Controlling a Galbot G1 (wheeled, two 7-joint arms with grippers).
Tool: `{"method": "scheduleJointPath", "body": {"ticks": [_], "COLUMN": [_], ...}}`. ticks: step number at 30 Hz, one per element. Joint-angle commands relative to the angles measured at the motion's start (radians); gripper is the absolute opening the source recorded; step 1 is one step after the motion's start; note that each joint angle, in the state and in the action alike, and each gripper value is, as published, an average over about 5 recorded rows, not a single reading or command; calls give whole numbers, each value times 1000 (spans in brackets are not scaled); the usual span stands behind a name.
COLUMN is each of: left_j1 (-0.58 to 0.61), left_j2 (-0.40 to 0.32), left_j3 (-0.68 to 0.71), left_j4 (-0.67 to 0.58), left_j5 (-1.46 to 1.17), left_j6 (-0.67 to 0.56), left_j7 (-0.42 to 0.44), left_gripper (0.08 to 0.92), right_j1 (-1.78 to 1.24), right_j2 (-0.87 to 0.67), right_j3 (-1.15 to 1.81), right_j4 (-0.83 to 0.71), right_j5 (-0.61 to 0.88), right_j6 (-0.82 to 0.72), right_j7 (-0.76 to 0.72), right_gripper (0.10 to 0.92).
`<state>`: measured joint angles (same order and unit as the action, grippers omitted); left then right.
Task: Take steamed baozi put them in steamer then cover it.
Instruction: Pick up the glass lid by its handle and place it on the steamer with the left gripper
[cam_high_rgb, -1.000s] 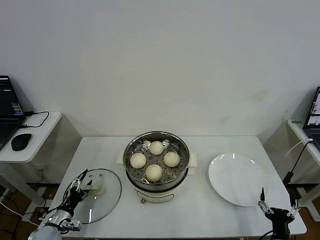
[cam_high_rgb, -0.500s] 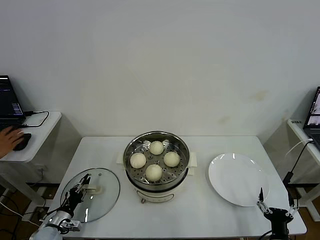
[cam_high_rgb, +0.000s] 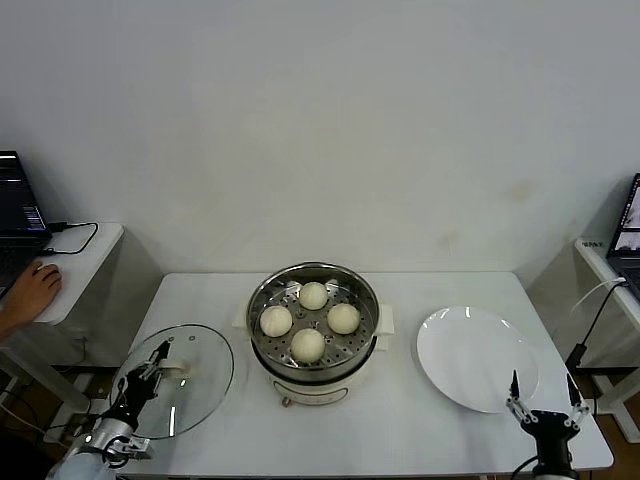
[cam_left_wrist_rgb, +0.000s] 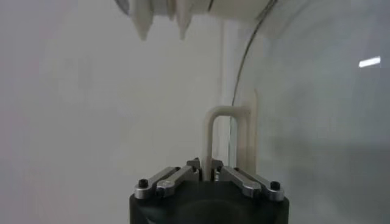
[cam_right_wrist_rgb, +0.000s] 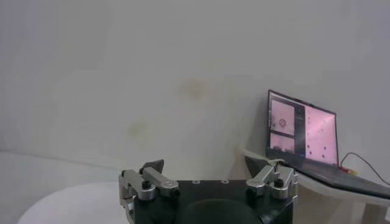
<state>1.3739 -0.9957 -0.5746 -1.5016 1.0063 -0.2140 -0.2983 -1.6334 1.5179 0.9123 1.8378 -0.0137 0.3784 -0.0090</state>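
Lab: side desks with laptops (cam_high_rgb: 17, 215)

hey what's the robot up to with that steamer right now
All four baozi already sit in the open steamer. The left gripper is shut on the handle of the glass lid at the table's left, apparently tilting it up. The right gripper waits open near the empty white plate.

Four cream-white baozi (cam_high_rgb: 308, 344) sit on the steamer's (cam_high_rgb: 312, 290) shiny steel tray, dotted with small holes (its base is cream-white). The clear glass cover (cam_high_rgb: 195, 385) has a cream handle (cam_left_wrist_rgb: 228, 140). The plate (cam_high_rgb: 470, 360) and table (cam_high_rgb: 420, 430) are white.
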Motion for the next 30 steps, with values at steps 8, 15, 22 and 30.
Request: {"method": "scheduleJointPath", "body": {"ticks": [8, 15, 22, 30], "left_j1": [63, -40, -240, -524], "left_j2": [224, 273, 242, 71], "left_j3": [-164, -21, 278, 555], "left_j4": [-504, -608, -605, -509], "left_j5": [-286, -303, -264, -159], "left_j6": [385, 514, 607, 698], "left_j7": [327, 425, 463, 513], "left_gripper": [155, 155, 155, 155], "right_j1": [-17, -13, -15, 8], "right_j2": [-7, 2, 21, 54], "right_j3": [-29, -44, -56, -84], "right_j4": [38, 34, 10, -22], "right_j5": [-17, -42, -83, -121], "right_j6": [0, 3, 15, 8], "right_j7": [-4, -3, 7, 20], "right_gripper": [823, 823, 823, 823]}}
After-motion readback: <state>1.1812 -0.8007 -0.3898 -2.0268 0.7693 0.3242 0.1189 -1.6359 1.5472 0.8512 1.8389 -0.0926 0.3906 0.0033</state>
